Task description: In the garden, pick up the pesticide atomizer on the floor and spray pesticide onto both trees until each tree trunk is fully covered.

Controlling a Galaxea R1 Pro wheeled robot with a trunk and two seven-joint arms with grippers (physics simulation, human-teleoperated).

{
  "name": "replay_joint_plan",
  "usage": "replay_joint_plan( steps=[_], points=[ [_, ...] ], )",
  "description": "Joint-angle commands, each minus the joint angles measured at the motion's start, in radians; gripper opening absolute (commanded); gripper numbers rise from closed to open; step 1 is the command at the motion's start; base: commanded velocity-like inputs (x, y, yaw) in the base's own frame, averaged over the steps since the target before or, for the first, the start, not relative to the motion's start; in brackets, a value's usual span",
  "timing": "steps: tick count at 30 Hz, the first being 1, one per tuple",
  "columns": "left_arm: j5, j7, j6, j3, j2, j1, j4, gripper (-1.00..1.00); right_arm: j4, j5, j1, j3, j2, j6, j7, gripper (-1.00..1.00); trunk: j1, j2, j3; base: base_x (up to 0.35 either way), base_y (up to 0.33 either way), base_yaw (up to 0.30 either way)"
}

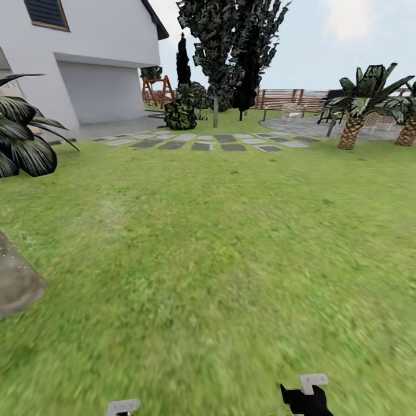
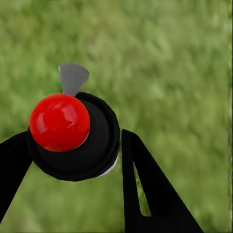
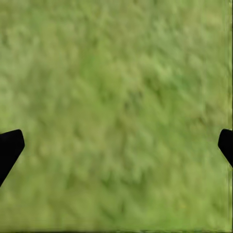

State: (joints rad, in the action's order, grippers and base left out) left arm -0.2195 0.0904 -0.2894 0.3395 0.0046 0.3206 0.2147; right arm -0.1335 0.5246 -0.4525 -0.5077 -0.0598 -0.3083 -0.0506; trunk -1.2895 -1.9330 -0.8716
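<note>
The pesticide atomizer (image 2: 59, 122) has a shiny red round cap, a black body and a grey trigger. My left gripper (image 2: 73, 145) is shut on it, one black finger (image 2: 145, 179) on each side, above blurry green grass (image 2: 165, 63). My right gripper (image 3: 116, 145) is open over bare grass, its fingertips (image 3: 8, 145) at the picture's edges. In the head view both arm tips, left (image 1: 123, 407) and right (image 1: 306, 398), peek in at the lower edge. Two tall dark-crowned trees (image 1: 222, 46) stand far ahead, their thin trunks (image 1: 215, 112) past the stepping stones. No mist shows.
A mottled grey-brown column (image 1: 17, 277), like a trunk's foot, stands close at my left beside a palm (image 1: 23, 138). Grey stepping stones (image 1: 202, 141) cross the lawn ahead. The white house (image 1: 86, 63) is at far left, short palms (image 1: 355, 110) and a slat fence (image 1: 289, 98) at right.
</note>
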Motion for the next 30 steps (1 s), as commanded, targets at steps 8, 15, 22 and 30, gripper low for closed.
replay_joint_plan(
  steps=[8, 15, 22, 30],
  points=[
    [0.0, 0.0, 0.0, 0.001, 0.0, 0.0, 0.0, -1.0, 0.0, 0.0, 0.0, 0.0, 0.0, 0.0, 0.0, 1.0, 0.0, 0.0, 0.0, 0.0, -0.085, -0.267],
    [0.0, 0.0, 0.001, 0.0, 0.0, 0.0, 0.0, -1.0, 0.0, 0.0, 0.0, 0.0, 0.0, 0.0, 0.0, 1.0, 0.0, 0.0, 0.0, 0.0, -0.032, -0.266],
    [0.0, 0.0, 0.001, 0.0, 0.0, 0.0, 0.0, -1.0, 0.0, 0.0, 0.0, 0.0, 0.0, 0.0, 0.0, 1.0, 0.0, 0.0, 0.0, 0.0, -0.258, -0.267],
    [0.0, 0.0, 0.001, 0.0, 0.0, 0.0, 0.0, -1.0, 0.0, 0.0, 0.0, 0.0, 0.0, 0.0, 0.0, 1.0, 0.0, 0.0, 0.0, 0.0, -0.273, -0.267]
  ],
)
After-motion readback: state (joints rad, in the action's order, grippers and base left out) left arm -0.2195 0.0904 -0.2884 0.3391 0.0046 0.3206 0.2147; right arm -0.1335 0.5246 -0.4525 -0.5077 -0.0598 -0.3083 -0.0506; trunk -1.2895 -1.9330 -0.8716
